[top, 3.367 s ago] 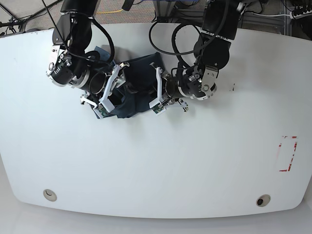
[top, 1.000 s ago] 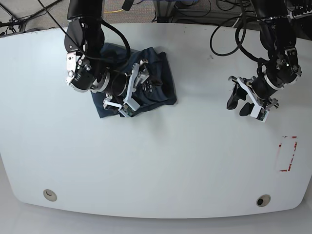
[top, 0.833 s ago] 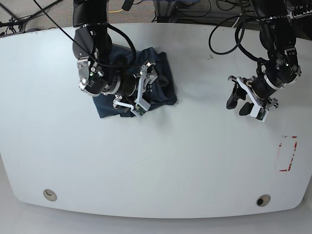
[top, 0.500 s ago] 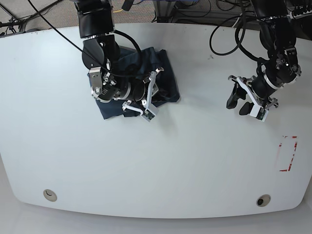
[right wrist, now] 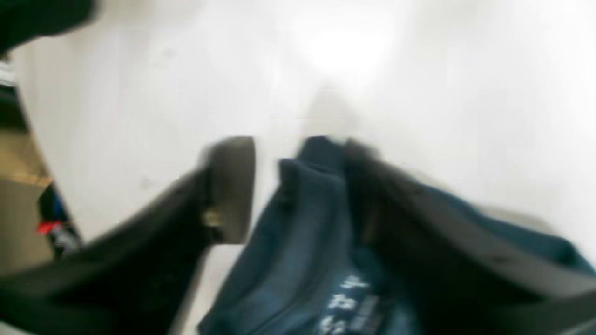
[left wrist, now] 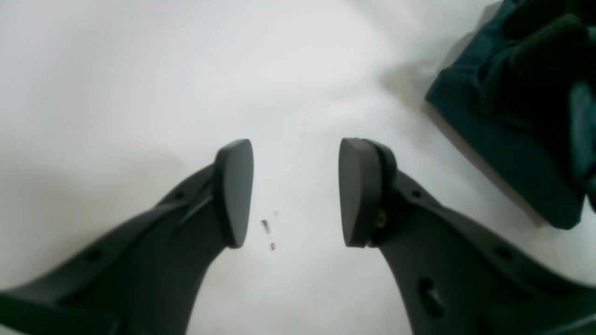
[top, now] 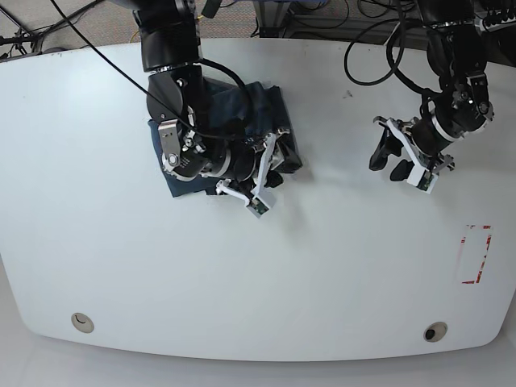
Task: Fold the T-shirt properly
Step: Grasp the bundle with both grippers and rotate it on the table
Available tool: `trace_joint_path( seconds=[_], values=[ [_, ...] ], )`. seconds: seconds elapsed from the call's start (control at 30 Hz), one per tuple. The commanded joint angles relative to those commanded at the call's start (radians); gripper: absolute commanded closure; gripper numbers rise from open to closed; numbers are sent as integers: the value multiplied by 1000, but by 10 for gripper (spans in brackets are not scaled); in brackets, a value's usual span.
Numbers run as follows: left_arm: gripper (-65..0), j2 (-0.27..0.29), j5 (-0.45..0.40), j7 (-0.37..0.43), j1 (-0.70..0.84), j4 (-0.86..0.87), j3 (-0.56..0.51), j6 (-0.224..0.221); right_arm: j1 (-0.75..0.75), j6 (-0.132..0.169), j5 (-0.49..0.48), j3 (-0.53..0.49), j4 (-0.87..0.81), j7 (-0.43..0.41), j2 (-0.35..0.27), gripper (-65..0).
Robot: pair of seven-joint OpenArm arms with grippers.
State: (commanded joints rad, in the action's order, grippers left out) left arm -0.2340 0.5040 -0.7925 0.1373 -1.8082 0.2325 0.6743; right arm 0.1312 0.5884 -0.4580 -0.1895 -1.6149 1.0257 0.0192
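The dark navy T-shirt [top: 256,103] lies bunched in a rough rectangle at the table's back left. My right gripper [top: 270,173] is at the shirt's right front edge. In the blurred right wrist view its jaws [right wrist: 298,186] stand apart, with a fold of the shirt [right wrist: 302,223] lying between them against one finger. My left gripper [top: 389,161] hovers over bare white table far to the right of the shirt. In the left wrist view it [left wrist: 293,190] is open and empty, and a corner of the shirt [left wrist: 507,111] shows at the upper right.
A red-outlined rectangle [top: 476,254] is marked near the table's right edge. Two round holes [top: 81,322] [top: 435,331] sit near the front edge. Cables hang behind the table's back edge. Small specks [left wrist: 268,235] mark the table under my left gripper.
My right gripper has slid rightward across the shirt to its right front edge, pushing that edge slightly right. My left gripper has shifted a little up and left.
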Motion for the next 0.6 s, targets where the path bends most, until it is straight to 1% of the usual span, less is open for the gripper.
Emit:
trace_joint_path(
  seconds=[0.03, 0.07, 0.13, 0.2, 0.27, 0.33, 0.47, 0.53, 0.57, 0.6],
  values=[
    [-281, 0, 0, 0, 0, -14, -17, 0, -14, 0, 0, -2, -35, 0, -3, -498],
    [-281, 2, -2, 0, 0, -28, -37, 0, -31, 2, -2, 12, -81, 0, -11, -504],
    [-281, 3, -3, 0, -2, -51, -84, 0, -63, 9, -2, 49, -172, 0, -18, -493],
    [-281, 5, -3, 0, -9, -68, -141, 0, -80, 11, -12, 103, -216, 0, -28, -474],
    [-281, 5, -3, 0, -12, -72, -192, 0, -81, 11, -44, 157, -216, 0, -89, -449],
    [-281, 6, -2, 0, -14, -74, -241, 0, -95, 11, -109, 227, -206, -5, -155, -393],
    [-281, 8, -2, 2, -32, -75, -328, 0, -89, 11, -186, 341, -181, -5, -238, -292],
    [-281, 9, 0, 2, -35, -80, -376, 0, -78, 11, -207, 359, -146, -5, -272, -247],
    [-281, 20, 0, 2, -35, -80, -399, 0, -69, 11, -213, 359, -127, -5, -290, -225],
    [-281, 43, -3, 2, -34, -80, -420, 0, -60, 11, -219, 361, -106, -5, -313, -200]
  ],
)
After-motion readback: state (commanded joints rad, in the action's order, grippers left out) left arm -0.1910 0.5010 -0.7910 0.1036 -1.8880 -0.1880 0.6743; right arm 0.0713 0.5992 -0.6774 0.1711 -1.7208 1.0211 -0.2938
